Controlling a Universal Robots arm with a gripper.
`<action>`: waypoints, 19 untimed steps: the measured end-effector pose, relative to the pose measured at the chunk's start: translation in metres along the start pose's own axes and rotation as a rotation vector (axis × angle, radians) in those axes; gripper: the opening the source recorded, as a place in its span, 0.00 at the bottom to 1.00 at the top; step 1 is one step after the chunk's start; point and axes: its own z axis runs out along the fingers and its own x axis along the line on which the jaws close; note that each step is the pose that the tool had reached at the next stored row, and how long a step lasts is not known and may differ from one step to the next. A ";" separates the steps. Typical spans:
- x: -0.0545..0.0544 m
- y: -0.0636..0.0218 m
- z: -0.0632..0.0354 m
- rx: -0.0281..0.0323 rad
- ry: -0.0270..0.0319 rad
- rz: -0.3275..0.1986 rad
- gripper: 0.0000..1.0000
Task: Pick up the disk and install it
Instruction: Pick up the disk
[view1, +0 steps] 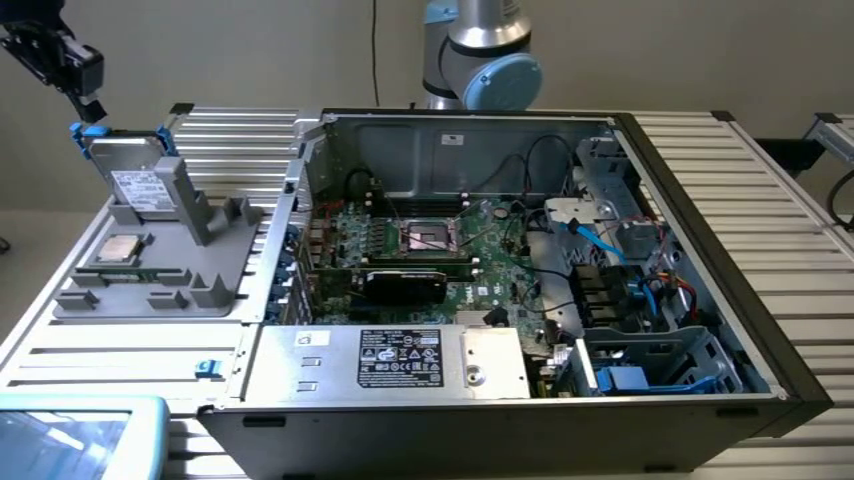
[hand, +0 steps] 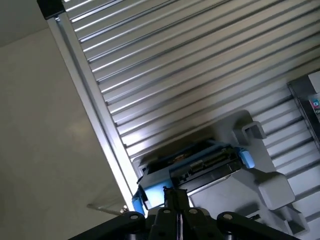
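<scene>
Ribbed metal table (view1: 787, 200) carries an open computer case (view1: 454, 150) in the exterior view; on the exterior view's left we see a grey holder (view1: 147, 290). The disk (view1: 134, 175) stands upright in it. The gripper (view1: 88, 108) hangs almost straight down at the disk's upper far corner, and the arm's base (view1: 481, 60) stands far behind the case. In the wrist view we see its jaws closed together at the disk's blue rail (hand: 152, 192); they do not pinch it.

An open computer case (view1: 441, 155) is carried at the middle of the ribbed metal bench (view1: 747, 180), and a grey moulded holder (view1: 200, 268) is set just beside it toward the exterior view's left.
</scene>
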 end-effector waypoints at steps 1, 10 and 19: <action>0.000 0.0000 0.0000 0.0000 -0.0008 0.017 0.11; 0.000 0.0000 0.0001 0.0004 -0.0078 0.167 0.11; 0.000 0.0000 0.0001 0.0008 -0.0146 0.317 0.11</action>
